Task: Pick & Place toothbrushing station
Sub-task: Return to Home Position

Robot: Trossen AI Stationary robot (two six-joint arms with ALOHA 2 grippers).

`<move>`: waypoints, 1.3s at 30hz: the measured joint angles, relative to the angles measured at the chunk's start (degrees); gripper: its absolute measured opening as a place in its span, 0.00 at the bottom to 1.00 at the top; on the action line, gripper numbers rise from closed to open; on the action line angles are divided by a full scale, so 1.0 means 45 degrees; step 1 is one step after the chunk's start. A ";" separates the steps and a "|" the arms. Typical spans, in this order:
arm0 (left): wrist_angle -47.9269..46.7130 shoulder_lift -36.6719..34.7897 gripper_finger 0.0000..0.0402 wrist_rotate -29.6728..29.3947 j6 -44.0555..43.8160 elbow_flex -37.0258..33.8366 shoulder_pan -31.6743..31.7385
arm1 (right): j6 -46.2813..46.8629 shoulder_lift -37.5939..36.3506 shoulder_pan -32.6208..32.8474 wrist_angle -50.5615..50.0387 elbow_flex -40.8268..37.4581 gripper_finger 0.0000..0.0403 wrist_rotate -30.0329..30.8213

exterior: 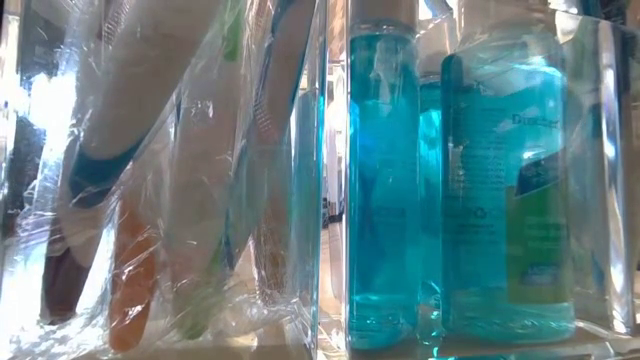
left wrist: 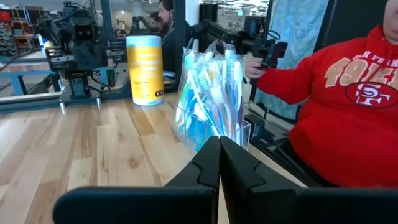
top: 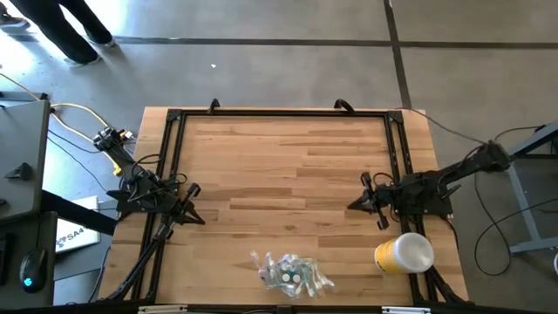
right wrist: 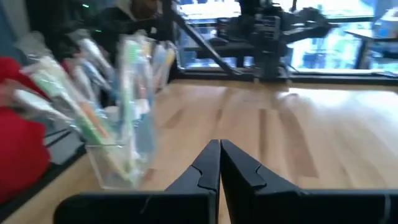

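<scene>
One clear organizer (top: pixel 290 272), one yellow canister (top: pixel 404 254), two dark arms (top: pixel 144 187) (top: pixel 436 185).

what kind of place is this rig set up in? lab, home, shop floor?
Likely a robotics lab or workshop: a black-framed wooden table on bare concrete floor, loose cables trailing beside it, and a person in a red sweatshirt close by the table's edge.

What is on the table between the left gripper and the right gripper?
Nothing. In the high view, only bare wood of the table lies between the left gripper and the right gripper.
</scene>
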 joint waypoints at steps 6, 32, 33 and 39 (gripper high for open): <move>0.0002 0.0000 0.00 0.0000 -0.0005 0.0000 0.0000 | 0.0156 -0.2541 -0.0484 -0.2769 0.0000 0.01 0.0356; 0.0046 0.0000 0.00 -0.0570 -0.0011 -0.0005 0.0000 | -0.0539 -0.4220 -0.0494 -0.3683 0.0019 0.01 0.0644; 0.0046 0.0000 0.00 -0.0568 -0.0010 -0.0005 0.0000 | -0.0544 -0.4220 -0.0494 -0.3683 0.0019 0.01 0.0641; 0.0046 0.0000 0.00 -0.0563 -0.0015 -0.0005 0.0000 | -0.0549 -0.4220 -0.0494 -0.3678 0.0019 0.01 0.0641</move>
